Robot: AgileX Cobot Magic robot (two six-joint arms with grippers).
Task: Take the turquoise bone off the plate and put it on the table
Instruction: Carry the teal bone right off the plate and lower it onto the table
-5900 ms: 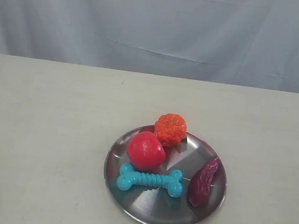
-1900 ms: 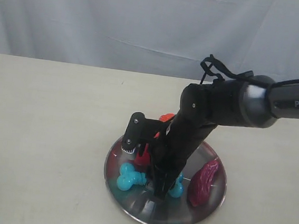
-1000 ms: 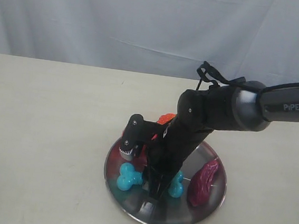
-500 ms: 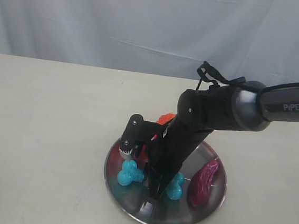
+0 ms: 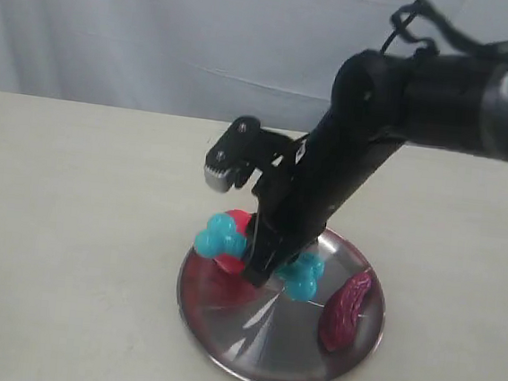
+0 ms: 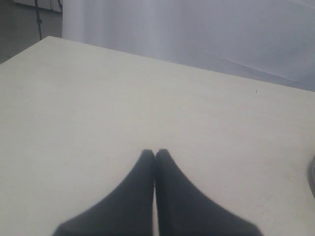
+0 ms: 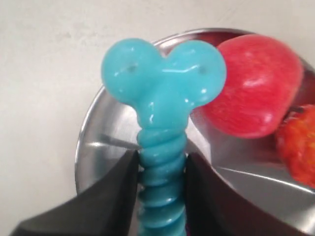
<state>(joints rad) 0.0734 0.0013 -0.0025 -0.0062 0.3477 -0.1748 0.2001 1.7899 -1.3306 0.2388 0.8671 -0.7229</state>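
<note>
The turquoise bone (image 5: pixel 221 238) hangs tilted above the steel plate (image 5: pixel 261 349), its ribbed shaft pinched by my right gripper (image 5: pixel 260 268), which is shut on it. Both knobbed ends stick out past the black fingers. The right wrist view shows the bone (image 7: pixel 163 113) between the gripper (image 7: pixel 161 162), with the plate (image 7: pixel 96 132) below. My left gripper (image 6: pixel 155 153) is shut over bare cream table (image 6: pixel 98 98), with nothing between its fingers. It does not appear in the exterior view.
A red ball (image 7: pixel 253 91) and an orange bumpy ball (image 7: pixel 298 145) lie on the plate behind the bone. A dark purple oblong piece (image 5: pixel 345 311) rests at the plate's right rim. Cream table (image 5: pixel 70 227) spreads left of the plate.
My right gripper has risen with the turquoise bone, lifting it off the plate and slightly up-left. Earlier it was lowered onto the bone lying flat on the plate.
</note>
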